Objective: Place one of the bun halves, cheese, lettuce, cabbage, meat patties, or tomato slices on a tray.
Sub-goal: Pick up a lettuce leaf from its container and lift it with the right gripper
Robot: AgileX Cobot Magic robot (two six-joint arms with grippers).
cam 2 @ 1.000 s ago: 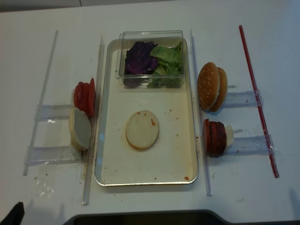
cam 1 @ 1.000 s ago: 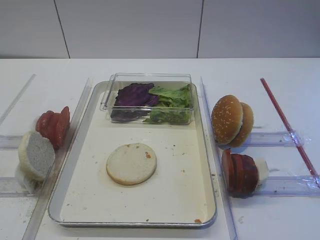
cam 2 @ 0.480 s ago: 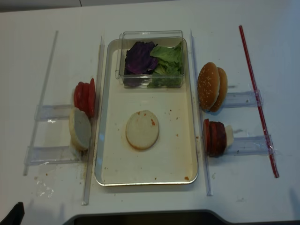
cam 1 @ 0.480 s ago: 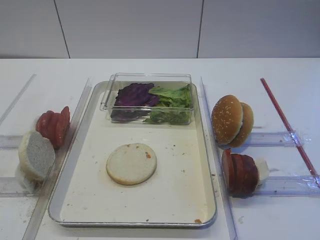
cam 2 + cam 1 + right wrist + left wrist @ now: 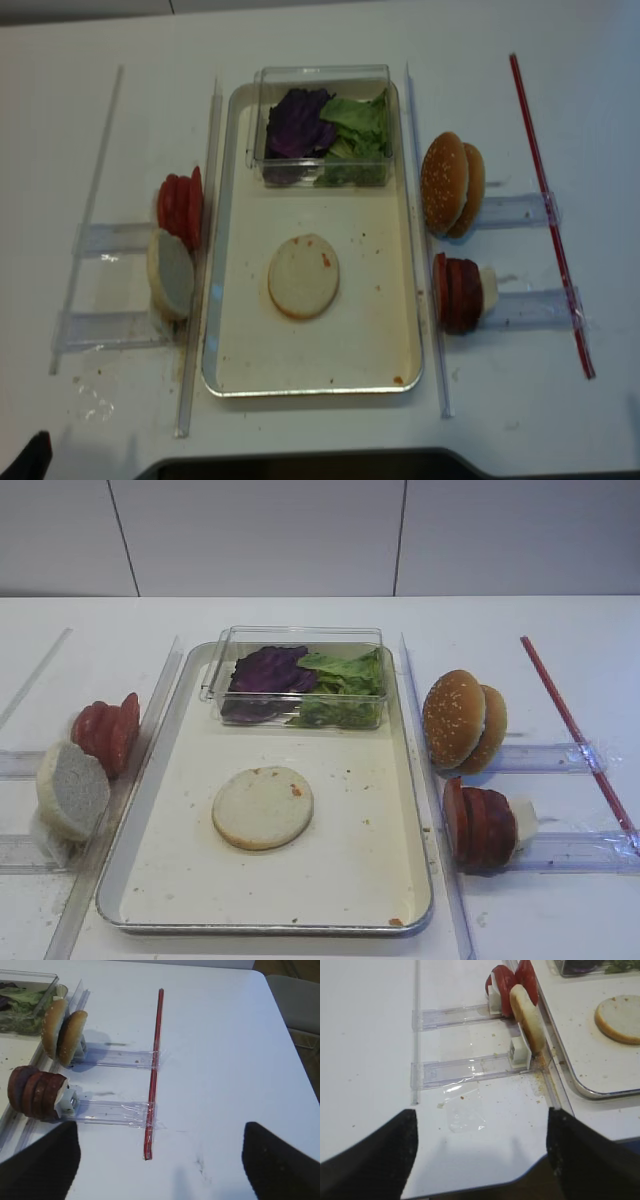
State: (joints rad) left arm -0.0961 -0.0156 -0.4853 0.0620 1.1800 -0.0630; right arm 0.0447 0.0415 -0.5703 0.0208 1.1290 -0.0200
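Note:
A pale flat bun half lies in the middle of the cream tray. Purple cabbage and green lettuce fill a clear box at the tray's far end. Right of the tray stand sesame bun halves and meat patties. Left of it stand tomato slices and another pale bun half. Cheese is out of view. My left gripper hangs open over the table's near left edge. My right gripper is open above bare table right of the patties. Both are empty.
Clear plastic rails hold the food rows on both sides of the tray. A red strip runs along the table at far right. A scrap of clear film lies near the left gripper. The table's front edge is close below the left gripper.

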